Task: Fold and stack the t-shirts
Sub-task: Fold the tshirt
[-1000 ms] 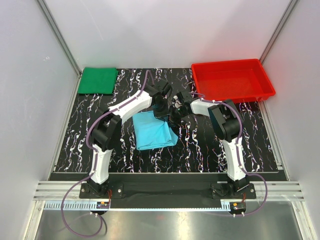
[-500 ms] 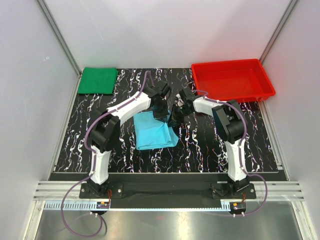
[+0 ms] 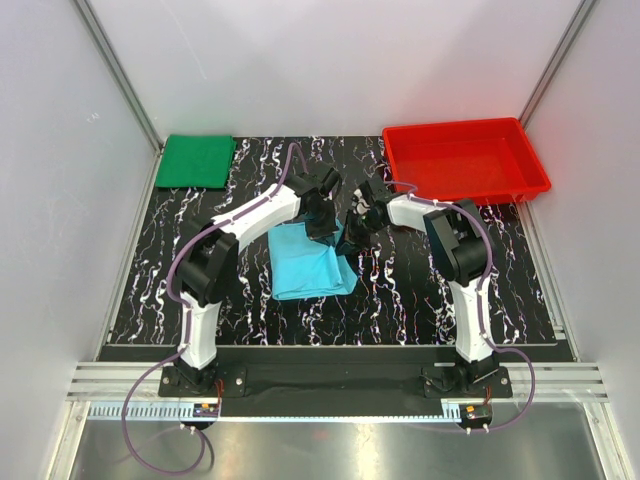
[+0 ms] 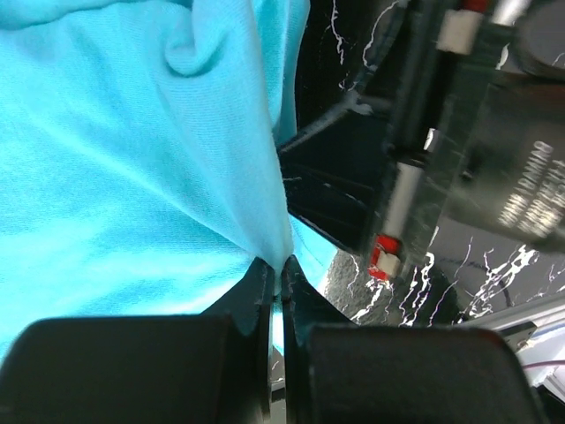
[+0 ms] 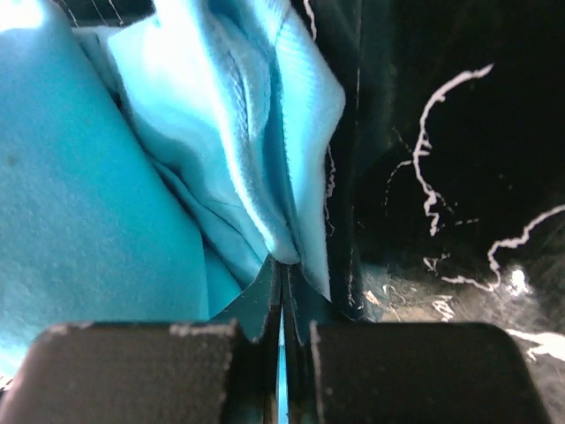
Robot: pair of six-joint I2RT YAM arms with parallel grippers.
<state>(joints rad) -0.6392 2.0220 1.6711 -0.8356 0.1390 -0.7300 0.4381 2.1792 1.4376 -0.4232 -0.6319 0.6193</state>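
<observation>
The light cyan-blue t-shirt (image 3: 308, 262) lies partly folded in the middle of the black marbled table, its far edge lifted. My left gripper (image 3: 322, 228) is shut on that far edge; in the left wrist view the cloth (image 4: 132, 159) runs down into the closed jaws of the left gripper (image 4: 276, 274). My right gripper (image 3: 350, 236) is shut on the same shirt's far right corner, and bunched cyan folds (image 5: 229, 150) pinch into the right gripper (image 5: 283, 265). The two grippers hang close together. The dark green t-shirt (image 3: 196, 160) lies folded flat at the far left corner.
A red plastic tray (image 3: 466, 160) stands at the far right corner of the table (image 3: 420, 300). White walls close the workspace at the back and sides. The right arm's body (image 4: 459, 132) fills the right side of the left wrist view.
Both grippers have barely moved with the cyan shirt's edge held, and the shirt's far edge has barely moved either. The green shirt and the tray have not moved.
</observation>
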